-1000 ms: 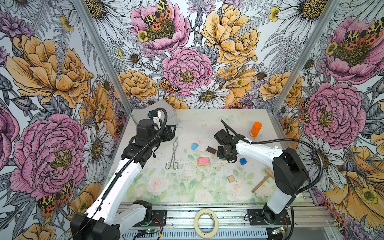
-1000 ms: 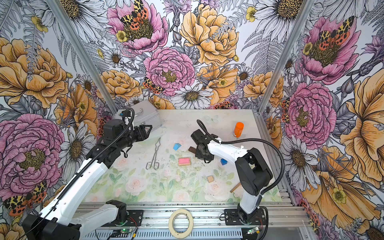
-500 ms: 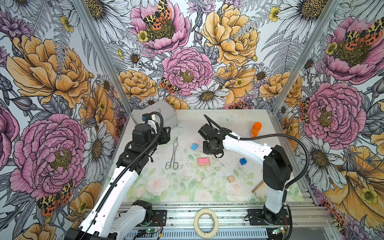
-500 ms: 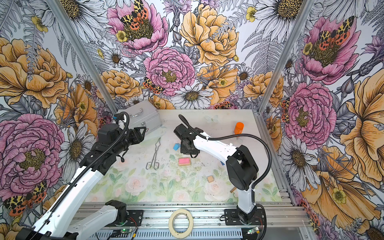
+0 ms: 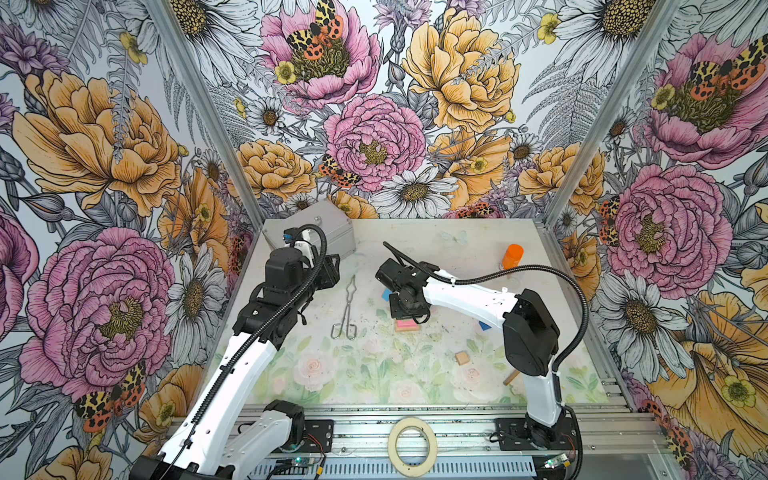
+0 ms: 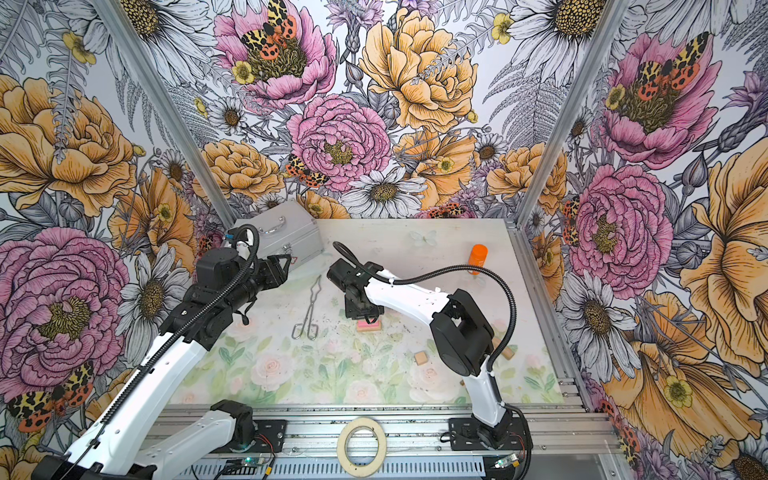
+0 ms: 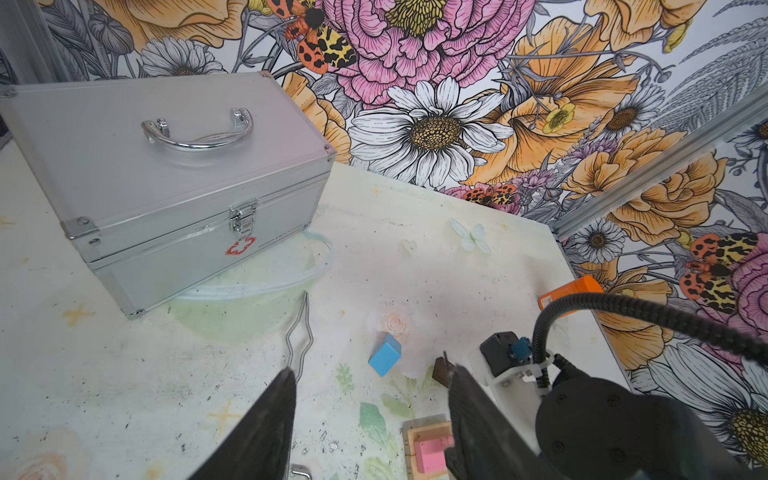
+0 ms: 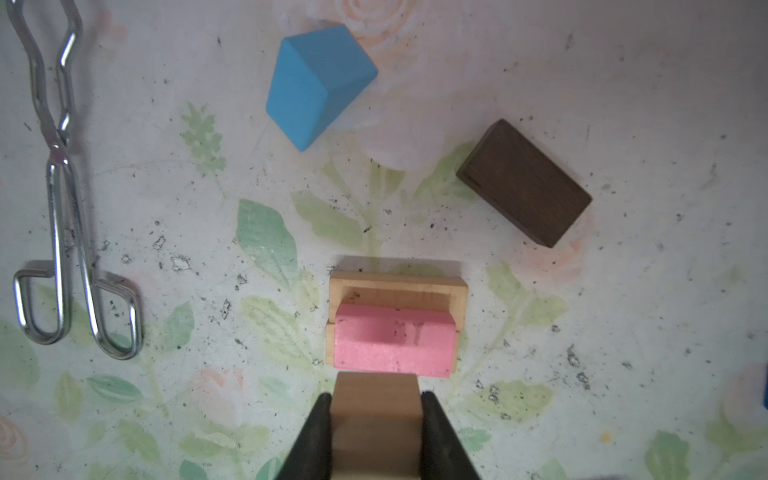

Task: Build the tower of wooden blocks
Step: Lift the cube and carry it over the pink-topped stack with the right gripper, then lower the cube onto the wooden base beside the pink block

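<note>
The silver case (image 7: 166, 174) stands well behind the wood block tower (image 6: 368, 326), its lid down and latch fastened, so its contents are hidden. The tower is a pink bar (image 8: 392, 345) on a tan base (image 8: 457, 291). The right arm reaches across with its wrist bent down, and the right gripper (image 8: 376, 401) is clamped on a tan block (image 8: 376, 419) just beside the pink bar. The left gripper (image 6: 286, 266) hangs released and empty, nearer the case. A second ago the right gripper was further right of the tower, by the dark brown bar (image 8: 523, 183).
</note>
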Controlling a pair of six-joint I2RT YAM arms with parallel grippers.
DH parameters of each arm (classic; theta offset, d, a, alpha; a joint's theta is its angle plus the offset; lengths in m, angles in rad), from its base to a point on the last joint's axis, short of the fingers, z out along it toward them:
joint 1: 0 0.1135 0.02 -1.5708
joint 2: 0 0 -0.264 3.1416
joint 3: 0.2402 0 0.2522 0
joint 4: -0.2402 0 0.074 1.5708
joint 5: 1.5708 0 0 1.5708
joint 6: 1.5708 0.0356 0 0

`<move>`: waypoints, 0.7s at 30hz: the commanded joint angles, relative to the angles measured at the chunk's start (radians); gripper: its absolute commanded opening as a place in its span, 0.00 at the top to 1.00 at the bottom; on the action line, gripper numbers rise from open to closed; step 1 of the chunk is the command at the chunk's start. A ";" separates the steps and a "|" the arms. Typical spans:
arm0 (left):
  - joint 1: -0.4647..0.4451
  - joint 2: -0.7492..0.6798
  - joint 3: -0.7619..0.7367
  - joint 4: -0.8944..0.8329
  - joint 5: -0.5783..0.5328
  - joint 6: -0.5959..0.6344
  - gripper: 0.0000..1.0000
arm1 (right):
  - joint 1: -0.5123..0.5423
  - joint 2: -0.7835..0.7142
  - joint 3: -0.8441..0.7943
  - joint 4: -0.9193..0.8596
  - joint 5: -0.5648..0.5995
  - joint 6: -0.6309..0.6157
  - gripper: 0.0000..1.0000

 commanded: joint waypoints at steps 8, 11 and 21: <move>-0.008 -0.013 -0.014 -0.008 -0.030 0.009 0.40 | 0.004 0.045 0.037 -0.005 0.013 0.006 1.00; -0.008 -0.012 -0.014 -0.010 -0.031 0.010 0.40 | 0.005 0.056 0.043 -0.006 0.006 0.009 1.00; -0.008 -0.004 -0.014 -0.009 -0.028 0.010 0.40 | 0.005 0.062 0.027 -0.003 0.015 0.024 1.00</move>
